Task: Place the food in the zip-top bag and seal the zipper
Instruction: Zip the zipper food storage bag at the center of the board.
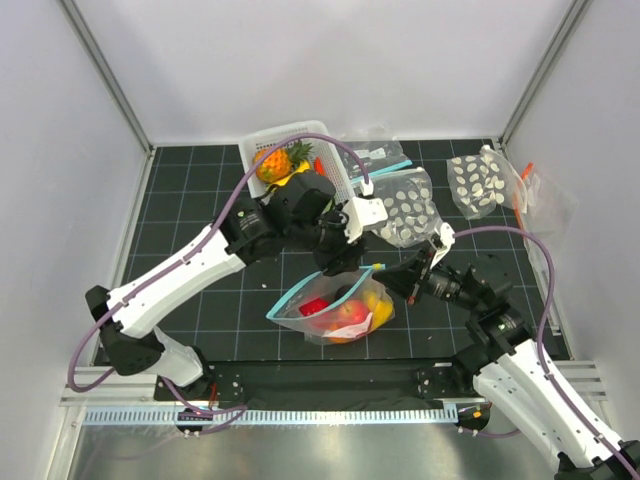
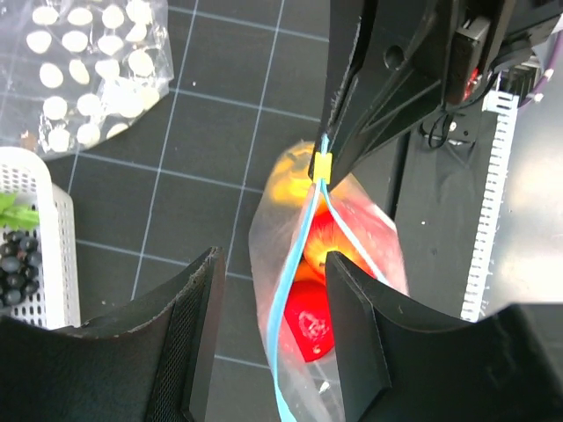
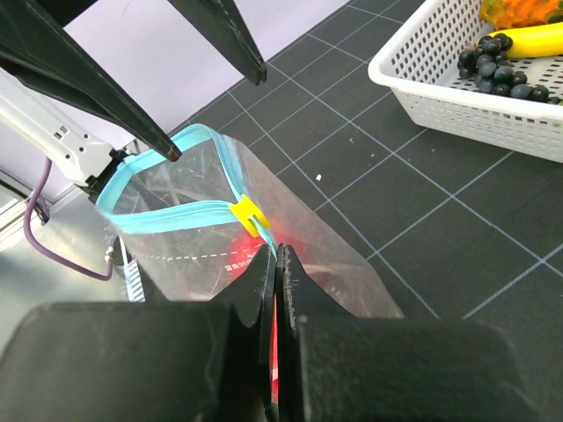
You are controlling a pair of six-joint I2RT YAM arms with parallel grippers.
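**Partly open bag mouth, fruit inside, right pinch at slider end**

So, the large clear floppy zip-top bag lies on the black gridded mat near the front edge, btwn the two arms. The food, glossy red, orange & yellow plastic toy fruits, sits inside and shows thru the plastic. The thin teal-blue zipper is parted along most of its length, so the mouth gapes. A small yellow slider sits at the end nearest the right arm.

The right gripper has its jaws closed tight, pinching the bag's clear edge just beside the slider. The left gripper hangs over the mouth w/ jaws apart, holding nothing. In its wrist view the strip runs up btwn the two fingers. One finger is close to one lip of the strip; can't tell if it touches.

Behind the left arm is a white perforated plastic basket w/ a spiky orange pineapple, a curved yellow banana & a bunch of dark grapes. Two clear bags w/ white dots lie to the basket's right, apart from the zip-top bag.
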